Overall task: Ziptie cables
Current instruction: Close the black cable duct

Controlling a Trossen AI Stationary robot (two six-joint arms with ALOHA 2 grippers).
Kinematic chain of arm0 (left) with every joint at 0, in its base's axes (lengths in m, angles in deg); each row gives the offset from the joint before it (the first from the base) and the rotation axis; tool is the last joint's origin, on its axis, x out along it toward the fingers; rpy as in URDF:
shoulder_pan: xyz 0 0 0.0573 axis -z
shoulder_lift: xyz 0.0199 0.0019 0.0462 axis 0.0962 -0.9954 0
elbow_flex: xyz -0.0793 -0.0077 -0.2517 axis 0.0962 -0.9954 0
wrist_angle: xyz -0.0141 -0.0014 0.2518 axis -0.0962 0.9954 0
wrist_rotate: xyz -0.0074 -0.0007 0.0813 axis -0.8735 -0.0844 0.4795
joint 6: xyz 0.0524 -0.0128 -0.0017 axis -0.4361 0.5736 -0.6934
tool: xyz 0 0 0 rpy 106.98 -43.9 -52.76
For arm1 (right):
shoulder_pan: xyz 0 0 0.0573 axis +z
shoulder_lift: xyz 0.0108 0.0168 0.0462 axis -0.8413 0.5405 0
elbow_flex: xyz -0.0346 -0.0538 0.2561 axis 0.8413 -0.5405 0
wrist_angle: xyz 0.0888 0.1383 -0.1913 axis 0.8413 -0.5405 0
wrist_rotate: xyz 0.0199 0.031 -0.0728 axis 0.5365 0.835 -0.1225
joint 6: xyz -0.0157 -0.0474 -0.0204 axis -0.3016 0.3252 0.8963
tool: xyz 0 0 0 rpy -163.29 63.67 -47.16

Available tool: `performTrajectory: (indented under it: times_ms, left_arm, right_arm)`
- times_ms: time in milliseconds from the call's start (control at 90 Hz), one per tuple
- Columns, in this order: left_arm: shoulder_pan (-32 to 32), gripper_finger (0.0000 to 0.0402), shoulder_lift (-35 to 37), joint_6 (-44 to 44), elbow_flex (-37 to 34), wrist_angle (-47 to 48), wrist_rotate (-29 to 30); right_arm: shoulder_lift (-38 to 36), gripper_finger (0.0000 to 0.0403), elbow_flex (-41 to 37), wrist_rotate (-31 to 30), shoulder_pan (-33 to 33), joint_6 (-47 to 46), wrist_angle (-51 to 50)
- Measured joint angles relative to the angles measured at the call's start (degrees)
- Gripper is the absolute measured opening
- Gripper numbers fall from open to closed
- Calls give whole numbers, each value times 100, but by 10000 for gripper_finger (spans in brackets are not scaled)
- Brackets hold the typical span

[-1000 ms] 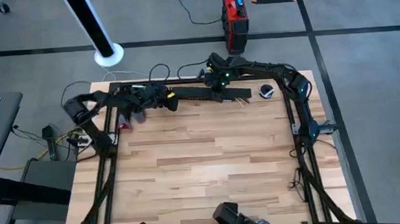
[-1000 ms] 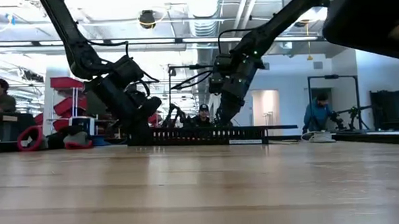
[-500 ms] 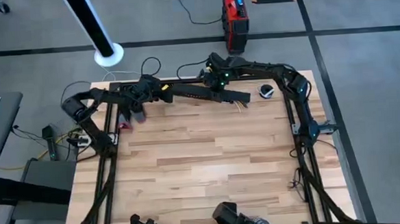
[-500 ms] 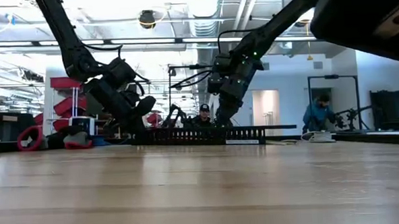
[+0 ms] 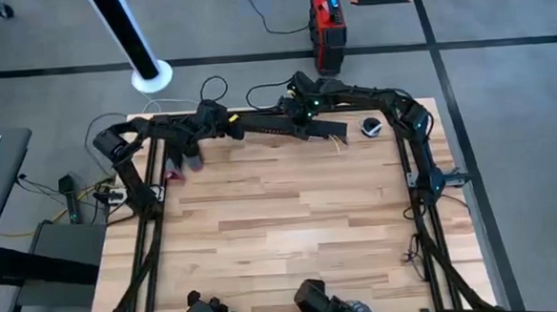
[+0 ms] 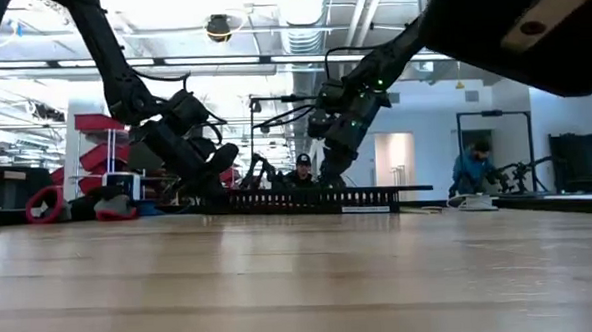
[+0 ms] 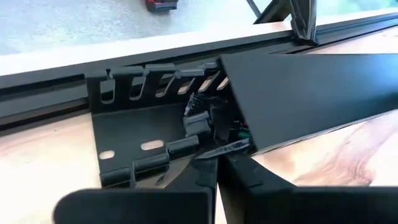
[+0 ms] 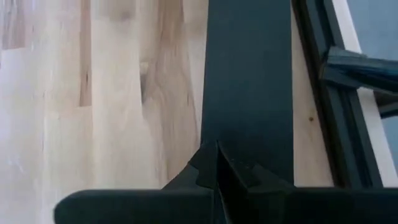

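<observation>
**Both tools closed at the black channel along the far edge of the tabletop**

The wooden tabletop [image 5: 282, 223] is seen from above with a dark frame around it. Along its far edge lies the long black slotted channel [image 5: 263, 128], which serves as the landmark here. A flat black strip [image 7: 305, 93] is laid over the channel as a lid; in the left wrist view it covers most of the channel and leaves one end uncovered, where the comb-like teeth are exposed.

The left arm is stretched from the left side of the tabletop to the left end of the channel. The left tool [image 5: 222, 128] is set at that uncovered end, and in the left wrist view its fingers [image 7: 239, 177] are seen pressed together, with only a thin line between them; whether anything is pinched there cannot be told.

The right arm is bent along the right and far edges of the tabletop, and the right tool [image 5: 305, 119] is placed over the middle of the channel. In the right wrist view its fingers [image 8: 236, 174] are likewise closed tip to tip against the flat black strip.

The cables [image 7: 214, 127] are seen inside the open end of the channel, just under the edge of the strip, as a small dark tangle with a green spot.

A small round black object [image 5: 371, 126] lies on the tabletop just beyond the right end of the channel.
</observation>
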State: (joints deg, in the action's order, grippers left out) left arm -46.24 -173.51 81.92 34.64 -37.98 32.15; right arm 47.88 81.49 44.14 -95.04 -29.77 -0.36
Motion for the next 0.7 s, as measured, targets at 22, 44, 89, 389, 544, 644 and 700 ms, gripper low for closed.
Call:
performTrajectory:
  times_ms: [22,44,89,389,544,644,700]
  left_arm:
    - [-6,0,0,0,1,-2,0]
    - [-14,0,0,-1,5,-6,0]
    - [-27,0,0,-2,11,-33,-4]
    - [-49,0,-14,-39,46,-95,9]
    - [-66,0,-11,-94,44,-87,1]
    - [-66,0,-11,-112,40,-89,0]
    - [-66,0,-11,-117,38,-87,-9]
  right_arm:
    - [2,0,0,4,0,0,16]
    - [2,0,2,5,0,2,28]
    - [7,0,50,6,0,0,-8]
    - [-23,0,573,32,-21,7,-941]
    - [-29,0,573,-129,-63,39,-1092]
    - [-34,0,578,-414,-64,0,-908]
    - [-35,0,579,-639,-77,-30,-840]
